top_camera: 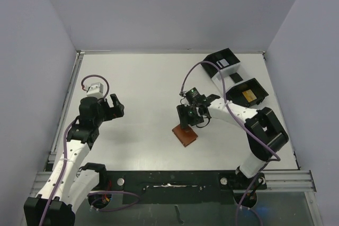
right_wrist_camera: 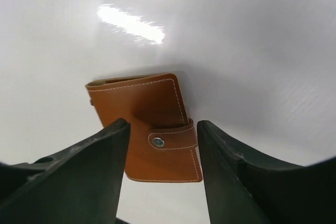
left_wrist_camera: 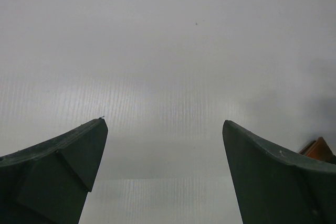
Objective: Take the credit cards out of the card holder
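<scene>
**Table (top_camera: 159, 78), white:** one. Grey walls on three sides.

**Arms:** two, based at the near edge, each carrying one purple cable.

**Card holder (top_camera: 185, 135) (right_wrist_camera: 152, 124):** one. Brown leather with pale stitching, lying flat on the table near its middle, slightly right and towards the near side. It is folded shut. One snap tab (right_wrist_camera: 173, 140) with one metal stud is wrapped over its edge. One orange-brown corner of it also shows at the right edge of the left wrist view (left_wrist_camera: 317, 148).

**Right gripper (top_camera: 194, 118) (right_wrist_camera: 163, 125):** one. It sits over the far part of the card holder with its jaws parted, one dark finger on each side of the snap tab. Whether either finger touches the leather cannot be told.

**Left gripper (top_camera: 114, 104) (left_wrist_camera: 164, 123):** one. It is on the left side, well apart from the card holder, jaws spread wide, with only bare table between them.

**Tray (top_camera: 233, 56):** one, black and white, at the far right. Two large black compartments are plainly seen.
</scene>
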`<state>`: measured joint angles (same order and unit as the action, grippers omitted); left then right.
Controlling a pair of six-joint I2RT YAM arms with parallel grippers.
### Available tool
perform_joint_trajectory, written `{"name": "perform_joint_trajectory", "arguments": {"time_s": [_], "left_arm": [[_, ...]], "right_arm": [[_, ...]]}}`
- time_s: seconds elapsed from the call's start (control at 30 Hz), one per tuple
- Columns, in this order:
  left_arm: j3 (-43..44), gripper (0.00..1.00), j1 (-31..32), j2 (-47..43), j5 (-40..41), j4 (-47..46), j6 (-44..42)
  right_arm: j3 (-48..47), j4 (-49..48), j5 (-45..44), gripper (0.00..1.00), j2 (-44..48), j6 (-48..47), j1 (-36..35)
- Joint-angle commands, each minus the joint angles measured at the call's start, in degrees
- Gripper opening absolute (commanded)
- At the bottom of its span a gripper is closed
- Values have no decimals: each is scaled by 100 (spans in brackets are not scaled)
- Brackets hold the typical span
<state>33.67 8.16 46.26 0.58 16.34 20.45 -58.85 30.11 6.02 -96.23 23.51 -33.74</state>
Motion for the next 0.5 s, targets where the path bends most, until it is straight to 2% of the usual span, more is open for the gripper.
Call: {"name": "perform_joint_trajectory", "arguments": {"time_s": [0.0,0.13,0.27,0.4,0.47], "left_arm": [[122,92,19,82,-152,-387,-56],[177,92,34,159,-163,-332,-50],[174,92,62,104,-88,-324,-50],[163,92,63,50,14,-333,-50],[165,92,69,49,51,-322,-45]], "right_arm": [[-314,-45,-97,59,819,459,-325],[-1056,376,-1188,69,957,505,14],[-1652,597,-1899,73,939,821,872],[-1774,-245,-2435,76,957,1016,1593],[-2092,-319,-2621,77,655,1288,1935]]}}
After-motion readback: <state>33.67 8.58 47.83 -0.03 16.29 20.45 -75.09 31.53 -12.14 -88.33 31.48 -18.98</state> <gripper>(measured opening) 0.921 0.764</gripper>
